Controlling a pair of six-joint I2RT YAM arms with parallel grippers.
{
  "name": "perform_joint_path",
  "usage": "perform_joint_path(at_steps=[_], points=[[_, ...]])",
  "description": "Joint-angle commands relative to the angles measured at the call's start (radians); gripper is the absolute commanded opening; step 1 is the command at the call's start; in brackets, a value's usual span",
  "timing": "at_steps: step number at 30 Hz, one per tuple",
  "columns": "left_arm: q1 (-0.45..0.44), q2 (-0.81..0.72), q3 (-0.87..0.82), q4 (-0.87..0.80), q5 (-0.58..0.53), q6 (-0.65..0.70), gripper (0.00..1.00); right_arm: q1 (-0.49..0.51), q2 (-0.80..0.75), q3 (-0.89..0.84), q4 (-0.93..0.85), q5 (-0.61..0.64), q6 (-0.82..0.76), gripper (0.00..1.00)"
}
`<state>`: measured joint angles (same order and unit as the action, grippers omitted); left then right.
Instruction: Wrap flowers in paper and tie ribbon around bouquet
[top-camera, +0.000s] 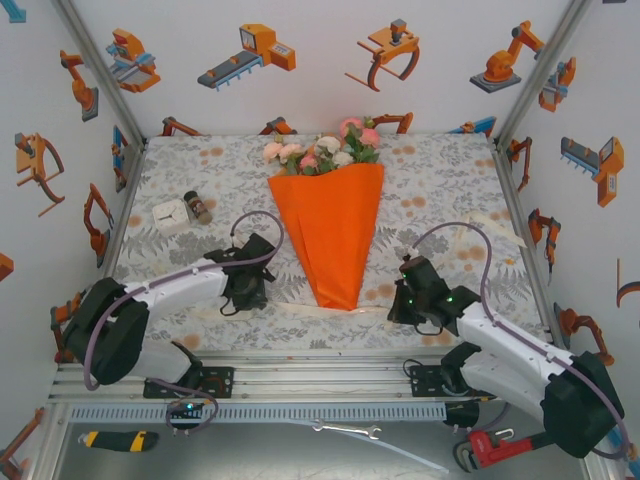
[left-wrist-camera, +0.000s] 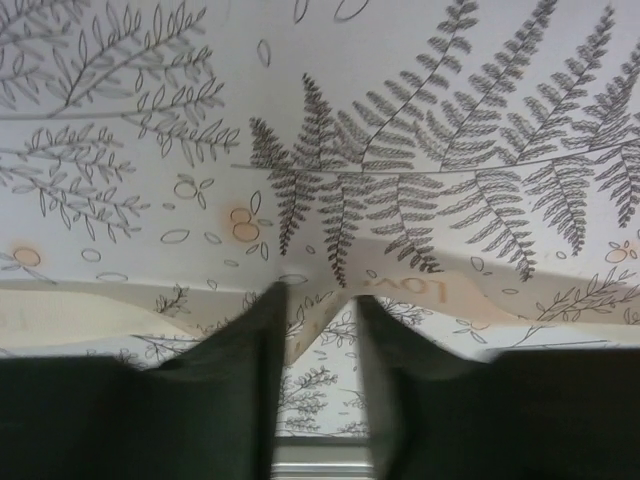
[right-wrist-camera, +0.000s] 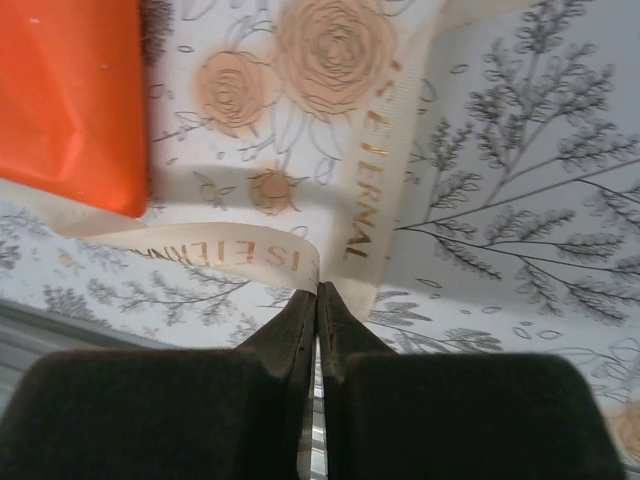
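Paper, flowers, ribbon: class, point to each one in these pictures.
paper (top-camera: 330, 235), top external view, middle of the cone.
flowers (top-camera: 322, 152), top external view, rose heads.
ribbon (right-wrist-camera: 365, 180), right wrist view, lettered strip.

Tablecloth (top-camera: 450, 170): white, with a grey fern-and-leaf print and pale peach roses. White walls (top-camera: 320, 100) rise at the tablecloth's left, right and far sides, dotted with orange-and-grey robot-arm stickers (top-camera: 247, 55). Aluminium posts (top-camera: 105, 75) meet the tablecloth's far corners. A slotted aluminium rail (top-camera: 320, 375) runs along its near edge. Light is even and diffuse; shadows are soft.
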<state>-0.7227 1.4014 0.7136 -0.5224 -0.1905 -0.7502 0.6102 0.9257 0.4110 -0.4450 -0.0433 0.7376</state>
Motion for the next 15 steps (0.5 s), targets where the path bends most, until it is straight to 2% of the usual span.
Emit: perform_joint_path(at_steps=[1, 5, 9, 12, 13, 15], points=[[-0.009, 0.028, -0.027, 0.024, -0.004, 0.016, 0.46, -0.004, -0.003, 0.039, -0.080, 0.115, 0.076, 0.29], [-0.012, -0.037, -0.023, 0.047, -0.015, 0.022, 0.48, -0.006, -0.007, 0.091, -0.153, 0.226, 0.107, 0.39], [-0.012, -0.121, -0.007, 0.020, -0.042, 0.015, 0.52, -0.007, -0.034, 0.152, -0.194, 0.268, 0.109, 0.51], [-0.011, -0.214, 0.017, 0.007, -0.023, 0.010, 0.63, -0.014, -0.058, 0.207, -0.181, 0.280, 0.087, 0.55], [-0.009, -0.248, 0.029, 0.010, -0.016, -0.001, 0.69, -0.028, -0.047, 0.229, -0.152, 0.253, 0.072, 0.60], [0.003, -0.294, 0.042, 0.050, 0.006, -0.037, 0.81, -0.075, 0.009, 0.267, -0.067, 0.148, 0.048, 0.63]])
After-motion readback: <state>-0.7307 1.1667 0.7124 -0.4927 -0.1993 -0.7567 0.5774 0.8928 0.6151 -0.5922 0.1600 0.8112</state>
